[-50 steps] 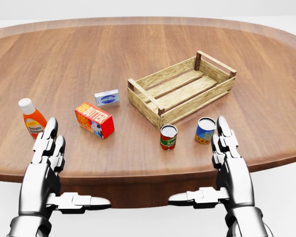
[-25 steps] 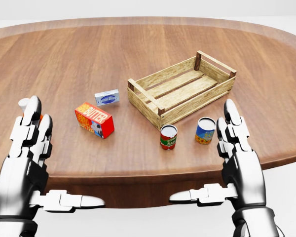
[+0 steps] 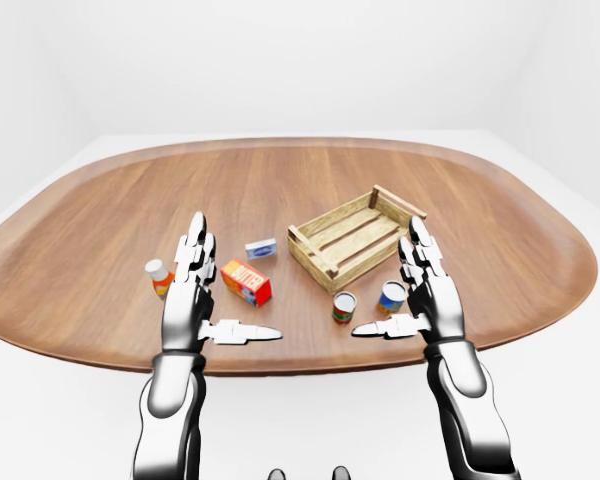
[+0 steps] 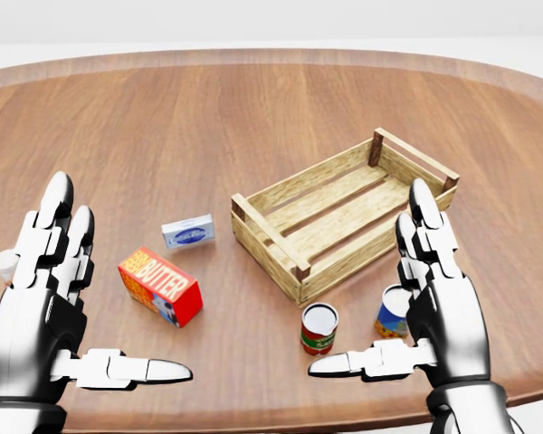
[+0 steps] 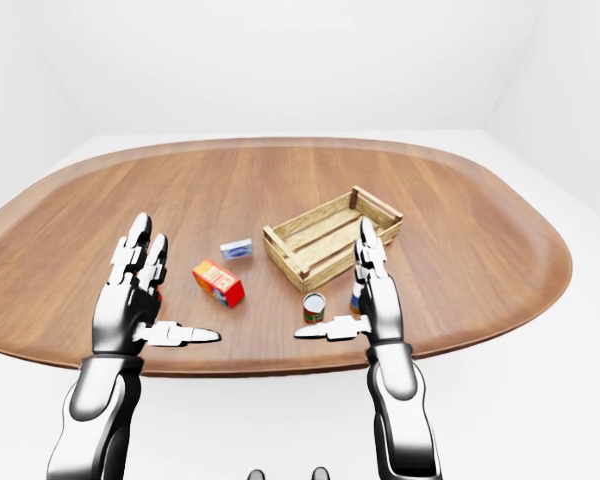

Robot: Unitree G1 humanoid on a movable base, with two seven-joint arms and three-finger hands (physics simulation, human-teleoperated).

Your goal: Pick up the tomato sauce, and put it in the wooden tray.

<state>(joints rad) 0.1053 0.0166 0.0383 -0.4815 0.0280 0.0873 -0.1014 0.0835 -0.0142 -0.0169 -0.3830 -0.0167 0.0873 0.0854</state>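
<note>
An oval wooden table (image 4: 253, 108) fills the head view, its near rim curving across the bottom. The wooden tray (image 4: 339, 212), a slatted crate, sits right of centre, lying on a diagonal with its far end toward 2 o'clock. The left hand (image 4: 50, 303) stands at 8 o'clock and the right hand (image 4: 434, 298) at 4 o'clock, both with fingers straight and spread and thumbs pointing inward, holding nothing. At 9 o'clock from the tray lies a red and orange butter box (image 4: 160, 285), tilted, just beside the left hand's fingers. At 6 o'clock from the tray stands the tomato sauce (image 4: 319, 328), a small upright can with a red and green label, on the table just above the right thumb. A blue and yellow can (image 4: 391, 312) stands at 3 o'clock from it, partly hidden by the right hand. A small grey-blue packet (image 4: 187, 232) lies at 1 o'clock from the butter box. In the left-eye view an orange bottle with a white cap (image 3: 159, 278) stands beside the left hand at its 9 o'clock.
</note>
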